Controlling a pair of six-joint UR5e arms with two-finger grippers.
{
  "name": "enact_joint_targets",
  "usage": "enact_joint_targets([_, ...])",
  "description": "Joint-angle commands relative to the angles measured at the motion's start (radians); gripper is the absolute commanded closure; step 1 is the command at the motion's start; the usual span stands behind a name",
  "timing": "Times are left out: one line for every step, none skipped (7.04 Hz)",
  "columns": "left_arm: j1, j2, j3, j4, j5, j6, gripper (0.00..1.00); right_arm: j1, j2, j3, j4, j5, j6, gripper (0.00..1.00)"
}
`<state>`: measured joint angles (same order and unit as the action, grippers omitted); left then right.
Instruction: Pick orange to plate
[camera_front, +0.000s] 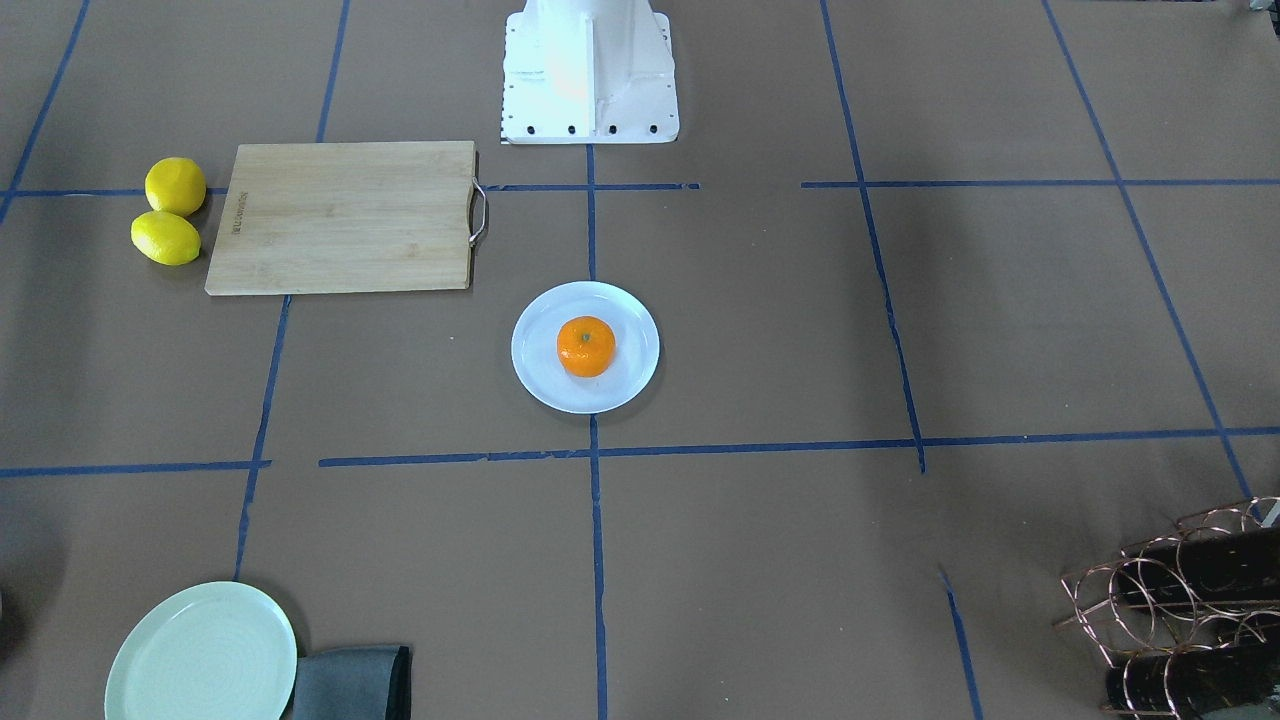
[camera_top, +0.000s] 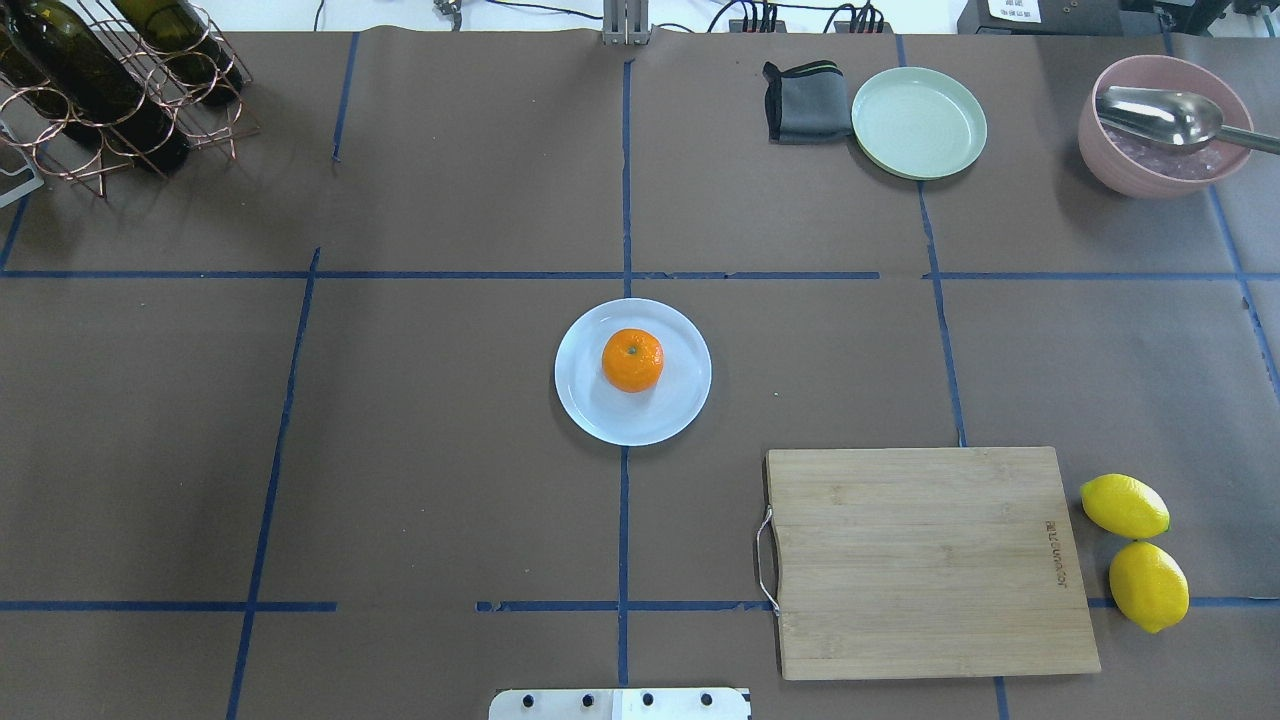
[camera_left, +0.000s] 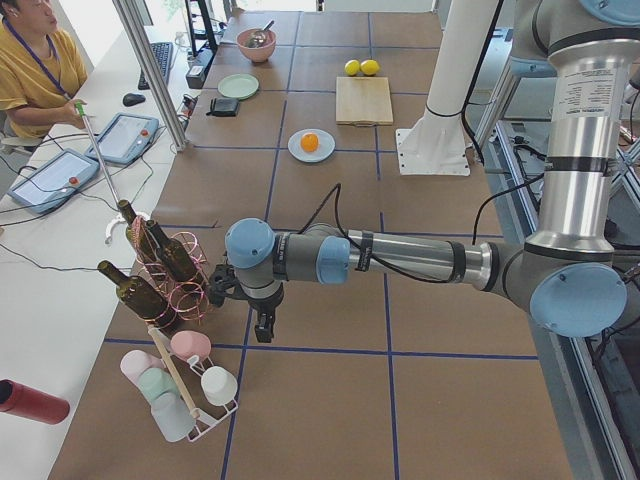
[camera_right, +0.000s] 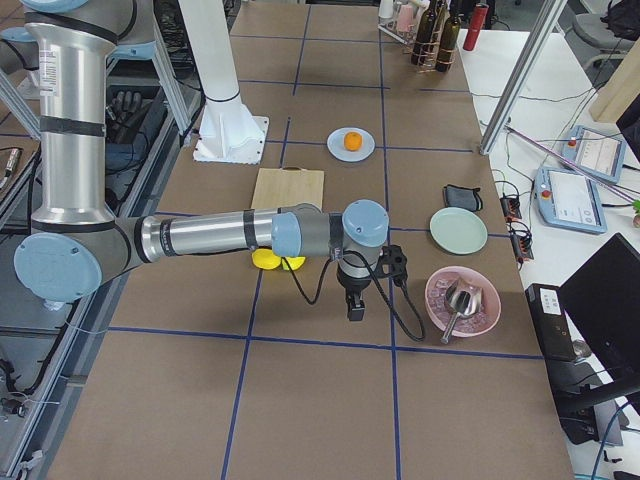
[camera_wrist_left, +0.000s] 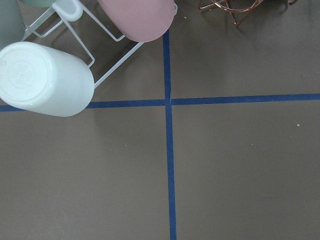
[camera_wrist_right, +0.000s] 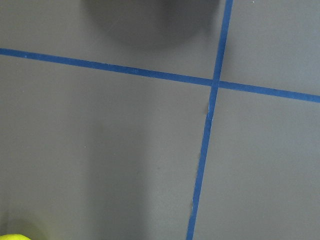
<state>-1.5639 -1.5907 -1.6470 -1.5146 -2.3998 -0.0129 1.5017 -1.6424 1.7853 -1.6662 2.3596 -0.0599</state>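
The orange (camera_top: 632, 360) sits near the middle of the white plate (camera_top: 598, 420), so the task looks finished. The left end effector (camera_left: 263, 328) and right end effector (camera_right: 354, 308) hang over the counter (camera_top: 400, 480), well apart from it. Their opening cannot be told; no further move seems needed.

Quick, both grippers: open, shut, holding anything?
Left gripper: cannot tell whether it is open, shut or holding anything, it shows only in a side view.
Right gripper: cannot tell any of that either, same reason.

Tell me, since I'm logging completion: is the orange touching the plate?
Touching. The overhead view shows the orange sitting on the plate, well inside its rim.
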Motion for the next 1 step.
enact_joint_targets([-0.011,0.001,0.007,-0.001,-0.019,0.001,0.00,0.000,0.000,-0.003,0.000,-0.002,0.000,0.00])
